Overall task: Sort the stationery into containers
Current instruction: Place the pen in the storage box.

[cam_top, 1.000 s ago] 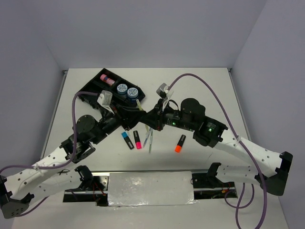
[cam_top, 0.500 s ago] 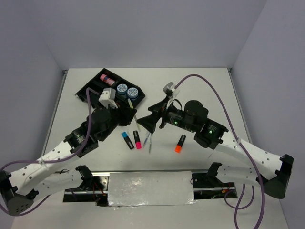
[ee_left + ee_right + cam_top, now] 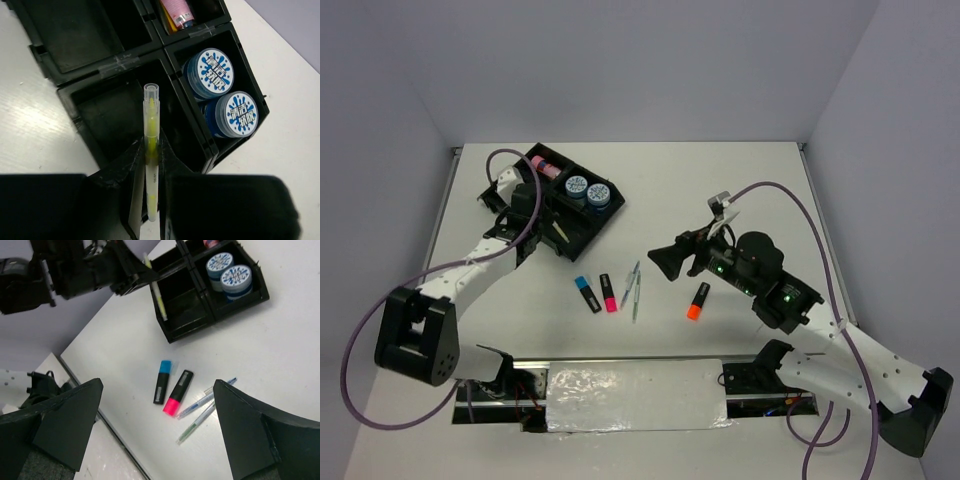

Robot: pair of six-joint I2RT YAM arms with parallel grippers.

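Note:
My left gripper [image 3: 151, 150] is shut on a thin yellow pen [image 3: 151, 125], which points out over an empty compartment of the black tray [image 3: 115, 65]. In the top view this gripper [image 3: 548, 228] hangs at the tray's [image 3: 510, 185] near edge. Two blue tubs [image 3: 212, 71] [image 3: 239, 113] fill one compartment and a pink-capped tube [image 3: 177, 10] lies in another. My right gripper [image 3: 158, 382] is open and empty, above the blue highlighter [image 3: 162, 382], the pink highlighter [image 3: 178, 392] and two thin pens [image 3: 206, 400] [image 3: 197, 422] on the table. The orange highlighter [image 3: 698, 300] lies further right.
The tray sits at the table's far left, turned at an angle. My right gripper [image 3: 662, 262] hovers right of the loose pens [image 3: 633, 288]. A metal rail [image 3: 635, 385] runs along the near edge between the arm bases. Walls close in the table on three sides.
The right gripper opened, let go of the yellow pen and drew back to the right. The left gripper carried the pen from the table's middle to the tray.

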